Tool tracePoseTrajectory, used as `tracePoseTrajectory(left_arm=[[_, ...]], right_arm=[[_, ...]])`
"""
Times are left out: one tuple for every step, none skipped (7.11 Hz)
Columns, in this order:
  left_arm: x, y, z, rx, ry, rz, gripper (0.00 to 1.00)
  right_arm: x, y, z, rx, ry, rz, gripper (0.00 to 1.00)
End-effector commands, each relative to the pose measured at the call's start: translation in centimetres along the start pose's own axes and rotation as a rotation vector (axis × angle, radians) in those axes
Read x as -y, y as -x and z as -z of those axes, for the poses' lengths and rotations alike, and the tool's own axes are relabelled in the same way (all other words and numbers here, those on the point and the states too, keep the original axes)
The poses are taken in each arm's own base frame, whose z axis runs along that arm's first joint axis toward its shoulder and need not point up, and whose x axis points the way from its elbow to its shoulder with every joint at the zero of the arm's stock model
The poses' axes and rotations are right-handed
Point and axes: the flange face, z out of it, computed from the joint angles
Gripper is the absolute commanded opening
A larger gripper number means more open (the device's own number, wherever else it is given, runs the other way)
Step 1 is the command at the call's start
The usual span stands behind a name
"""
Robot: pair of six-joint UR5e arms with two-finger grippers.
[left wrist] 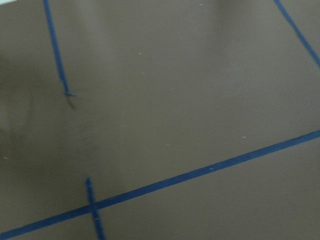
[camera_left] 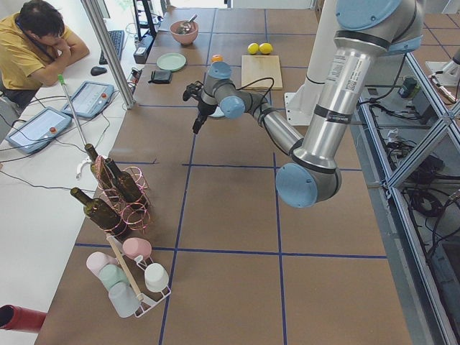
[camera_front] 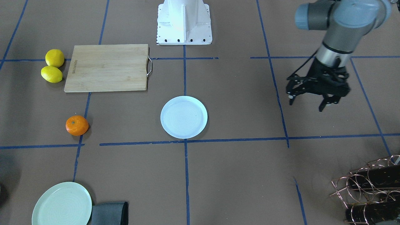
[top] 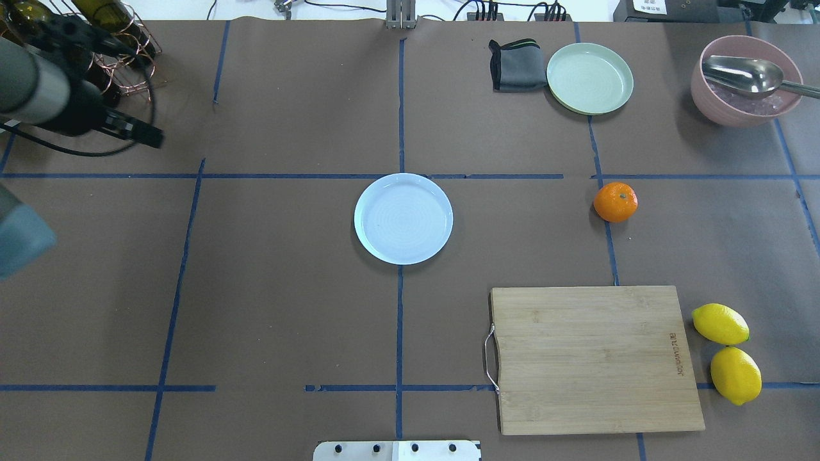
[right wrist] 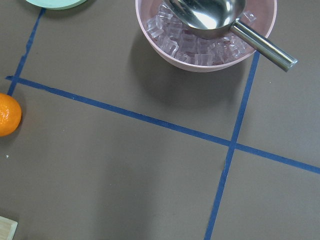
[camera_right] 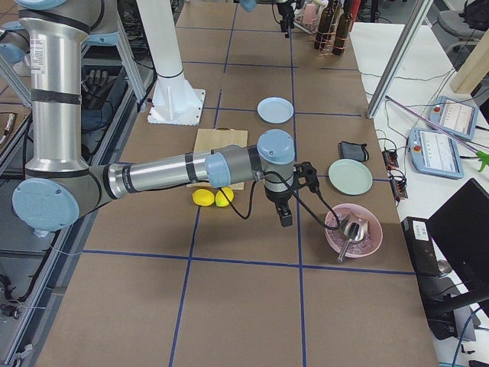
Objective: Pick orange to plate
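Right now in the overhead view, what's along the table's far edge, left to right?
Copper wire bottle rack → folded grey cloth → pale green plate → pink bowl with a metal scoop in it.

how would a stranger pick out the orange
Find the wooden cutting board. Between it and the pale green plate, on a blue tape line, lies the orange. It's round and bright orange; the two lemons beside the board are yellow.
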Motion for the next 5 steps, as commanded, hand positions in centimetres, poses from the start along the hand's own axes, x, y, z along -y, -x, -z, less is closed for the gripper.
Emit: tracePoseTrajectory(left_arm=[[-3.4,18.0,5.0,-0.053,0.097,0.243,1.0],[-7.7,22.5,5.2,-0.024,0.123,0.215,1.0],[-11.9,28.3,6.1,-0.003,0.134,0.081,1.0],[-16.5,32.3,4.5,-0.001,0.189,0.058,1.0],[-18.1,33.0,4.7,-0.004,0.194,0.0,1.0]], right_arm=[[0.7,1.4,0.0,0.005,-0.003,0.031,1.0],[1.4,2.4,-0.5,0.011,0.004,0.055,1.0],[3.2,4.1,-0.6,0.019,-0.003,0.094,1.0],[3.7,4.9,-0.9,0.026,0.0,0.11,1.0],[3.8,5.8,-1.3,0.032,0.008,0.126,1.0]])
